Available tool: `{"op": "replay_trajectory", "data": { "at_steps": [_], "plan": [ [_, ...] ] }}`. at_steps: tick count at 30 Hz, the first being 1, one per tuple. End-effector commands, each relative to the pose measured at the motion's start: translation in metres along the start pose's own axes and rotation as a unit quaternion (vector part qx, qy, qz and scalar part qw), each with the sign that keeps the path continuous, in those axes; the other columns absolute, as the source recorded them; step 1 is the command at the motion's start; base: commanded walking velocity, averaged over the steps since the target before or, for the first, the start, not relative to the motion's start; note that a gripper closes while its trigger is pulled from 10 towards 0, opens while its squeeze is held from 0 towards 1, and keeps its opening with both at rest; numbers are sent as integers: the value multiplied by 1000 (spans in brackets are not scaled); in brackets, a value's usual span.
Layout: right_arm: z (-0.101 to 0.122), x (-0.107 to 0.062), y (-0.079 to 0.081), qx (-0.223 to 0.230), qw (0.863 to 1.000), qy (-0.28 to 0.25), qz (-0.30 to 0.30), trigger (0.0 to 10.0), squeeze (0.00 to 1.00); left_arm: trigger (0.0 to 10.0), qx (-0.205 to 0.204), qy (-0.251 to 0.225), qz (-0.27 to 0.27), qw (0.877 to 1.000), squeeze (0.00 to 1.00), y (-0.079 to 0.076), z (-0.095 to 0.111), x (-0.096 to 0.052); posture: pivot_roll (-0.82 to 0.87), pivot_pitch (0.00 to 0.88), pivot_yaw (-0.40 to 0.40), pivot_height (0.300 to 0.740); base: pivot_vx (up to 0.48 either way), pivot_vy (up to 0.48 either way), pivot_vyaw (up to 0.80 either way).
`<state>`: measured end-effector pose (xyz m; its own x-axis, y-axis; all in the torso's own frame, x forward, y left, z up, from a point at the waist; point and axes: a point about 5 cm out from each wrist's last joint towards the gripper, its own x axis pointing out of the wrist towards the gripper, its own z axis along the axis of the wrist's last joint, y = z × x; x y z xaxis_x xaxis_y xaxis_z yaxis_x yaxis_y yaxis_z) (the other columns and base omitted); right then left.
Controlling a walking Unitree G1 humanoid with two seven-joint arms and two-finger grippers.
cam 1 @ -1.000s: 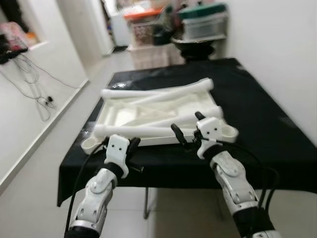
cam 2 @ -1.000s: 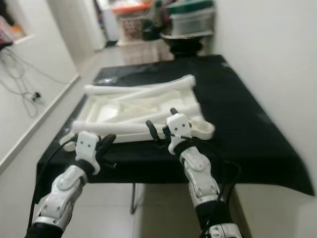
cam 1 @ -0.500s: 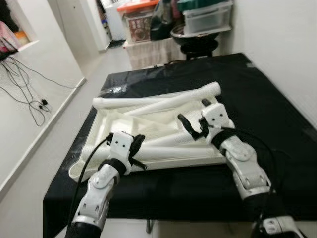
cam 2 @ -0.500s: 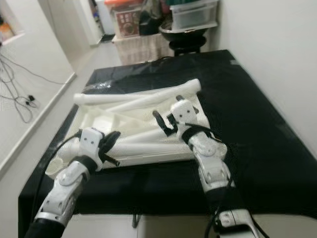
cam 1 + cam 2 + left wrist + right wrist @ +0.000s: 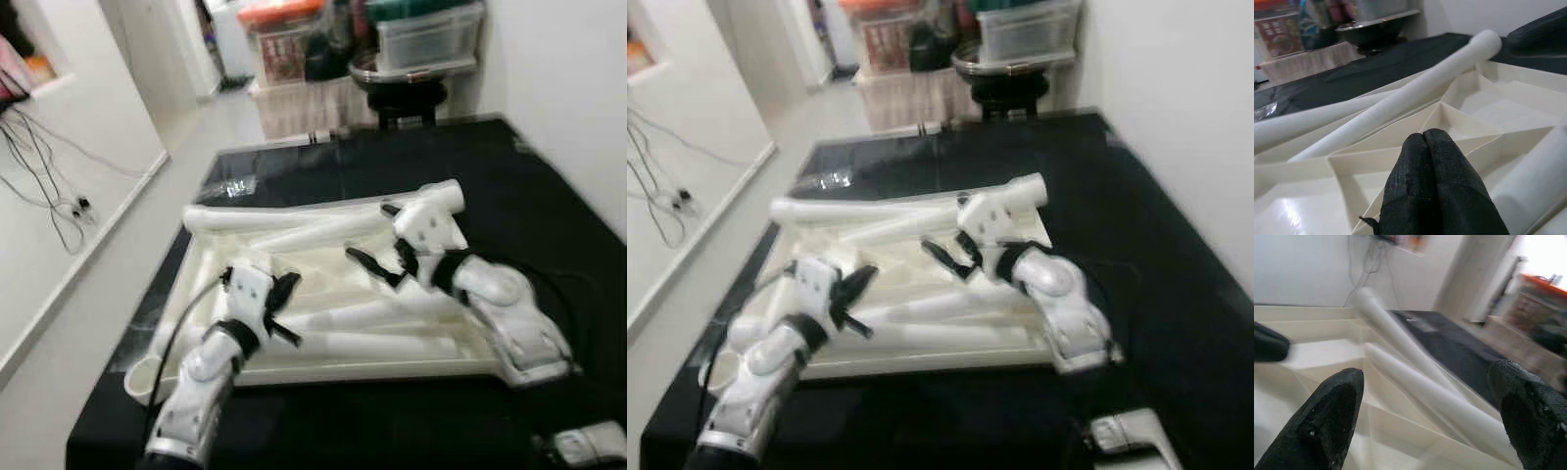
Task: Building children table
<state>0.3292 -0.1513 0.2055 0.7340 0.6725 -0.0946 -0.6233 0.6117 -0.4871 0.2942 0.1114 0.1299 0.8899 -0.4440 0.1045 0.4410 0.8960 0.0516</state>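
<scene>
Upside-down white tabletop on the black table, left hand pinched shut over it, empty, right hand wide open above the legs

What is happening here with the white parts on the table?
A robot is reaching over an upturned white tabletop that lies on a black table with loose white legs across it. Its left hand is shut and holds nothing. Its right hand is open above the legs.
</scene>
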Motion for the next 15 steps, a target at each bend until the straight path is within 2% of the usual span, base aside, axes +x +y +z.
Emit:
{"op": "replay_trajectory", "data": {
  "at_steps": [1, 2, 5, 8, 11, 12, 13, 14, 15],
  "plan": [
    [5, 0, 13, -5, 998, -4, 67, 10000, 1000, 10000, -11, 14, 5, 1000, 0, 3, -4, -5, -59, 0, 102, 740, 0, 0, 0],
    [5, 0, 13, -5, 998, -4, 67, 10000, 1000, 10000, -11, 14, 5, 1000, 0, 3, -4, -5, -59, 0, 102, 740, 0, 0, 0],
    [8, -14, 22, -19, 982, 30, 185, 10000, 1000, 10000, -18, 25, 4, 1000, 0, 1, -5, -10, -56, 0, 100, 740, 0, 0, 0],
    [7, -17, 22, -28, 978, 45, 204, 10000, 1000, 10000, -19, 28, 2, 999, 0, 0, -5, -12, -53, 0, 100, 740, 0, 0, 0],
    [2, -25, 12, -73, 963, 114, 235, 10000, 1000, 10000, -23, 45, -31, 998, 0, -9, -8, -20, -50, 0, 94, 740, 0, 0, 0],
    [0, -27, 10, -80, 959, 130, 239, 10000, 600, 10000, -26, 50, -41, 998, 0, -11, -9, -22, -50, 0, 92, 740, 0, 0, 0],
    [0, -27, 10, -80, 959, 130, 239, 10000, 600, 10000, -26, 50, -41, 998, 0, -11, -9, -22, -50, 0, 92, 740, 0, 0, 0],
    [-3, -28, 6, -89, 955, 154, 237, 10000, 0, 10000, -35, 58, -63, 996, 0, -16, -11, -26, -48, 0, 88, 740, 0, 0, 0],
    [-3, -28, 6, -89, 955, 154, 237, 10000, 0, 10000, -35, 58, -63, 996, 0, -16, -11, -26, -48, 0, 88, 740, 0, 0, 0]
  ]
}}
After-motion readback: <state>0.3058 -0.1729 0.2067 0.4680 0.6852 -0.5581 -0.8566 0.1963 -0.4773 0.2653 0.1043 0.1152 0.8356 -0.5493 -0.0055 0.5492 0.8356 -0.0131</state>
